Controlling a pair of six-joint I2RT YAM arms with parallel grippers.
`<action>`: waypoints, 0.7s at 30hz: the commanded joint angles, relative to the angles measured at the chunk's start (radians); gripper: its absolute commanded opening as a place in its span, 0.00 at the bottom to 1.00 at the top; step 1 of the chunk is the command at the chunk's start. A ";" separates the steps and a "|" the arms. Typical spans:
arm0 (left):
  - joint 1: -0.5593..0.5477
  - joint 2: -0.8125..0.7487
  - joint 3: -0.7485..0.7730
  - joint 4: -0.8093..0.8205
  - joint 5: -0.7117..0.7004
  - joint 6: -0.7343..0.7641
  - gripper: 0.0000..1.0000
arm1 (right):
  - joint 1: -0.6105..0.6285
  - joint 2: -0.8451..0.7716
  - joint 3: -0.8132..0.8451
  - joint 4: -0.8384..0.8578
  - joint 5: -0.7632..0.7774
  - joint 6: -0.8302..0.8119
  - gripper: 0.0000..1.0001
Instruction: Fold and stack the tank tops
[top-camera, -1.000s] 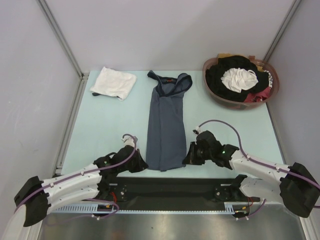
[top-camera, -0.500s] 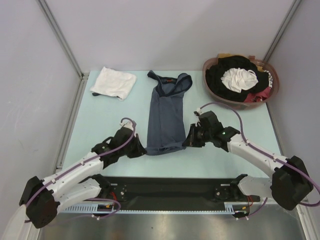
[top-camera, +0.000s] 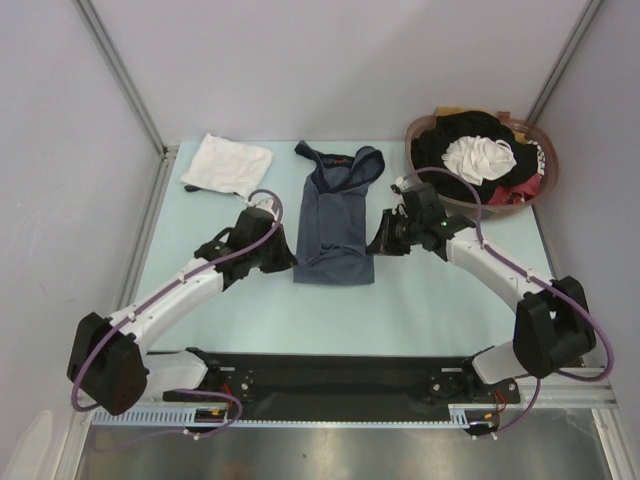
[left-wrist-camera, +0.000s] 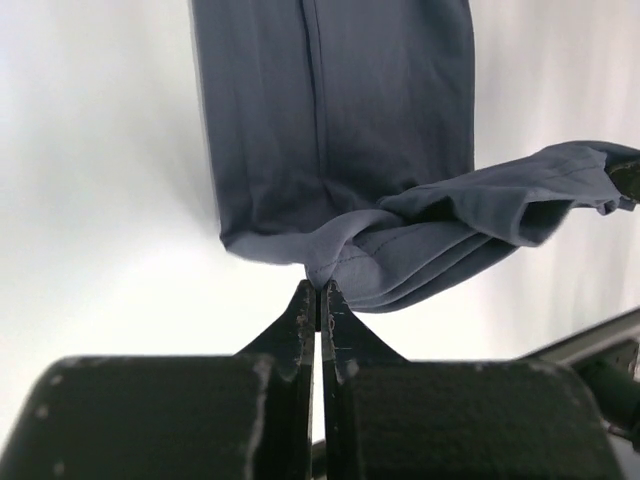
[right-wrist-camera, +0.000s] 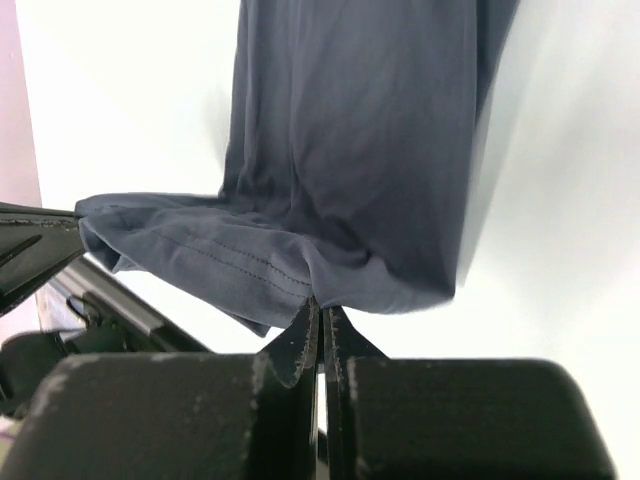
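The slate grey-blue tank top (top-camera: 335, 215) lies lengthwise at the table's middle, straps toward the back. Its lower hem is lifted and doubled back over the body. My left gripper (top-camera: 292, 261) is shut on the hem's left corner, and the left wrist view shows the cloth (left-wrist-camera: 340, 100) pinched at the left gripper's tips (left-wrist-camera: 320, 288). My right gripper (top-camera: 373, 245) is shut on the right corner; in the right wrist view the stitched hem (right-wrist-camera: 360, 130) bunches over the right gripper's tips (right-wrist-camera: 321, 303). The white tank top (top-camera: 228, 165) lies folded at the back left.
A round brownish basket (top-camera: 500, 210) at the back right holds a jumble of black, white and red clothes. Grey walls and metal posts close in the table at the back and sides. A black rail runs along the near edge.
Both grippers have moved from near the front edge toward the back, carrying the grey-blue top's hem with them, so the lower part now folds over the upper part.
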 joint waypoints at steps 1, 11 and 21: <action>0.043 0.074 0.100 0.006 0.008 0.062 0.00 | -0.015 0.071 0.106 0.012 0.014 -0.049 0.00; 0.142 0.334 0.377 0.011 0.028 0.104 0.00 | -0.067 0.336 0.402 -0.023 0.029 -0.075 0.00; 0.204 0.577 0.610 -0.023 0.065 0.113 0.00 | -0.110 0.480 0.541 0.033 0.021 -0.045 0.00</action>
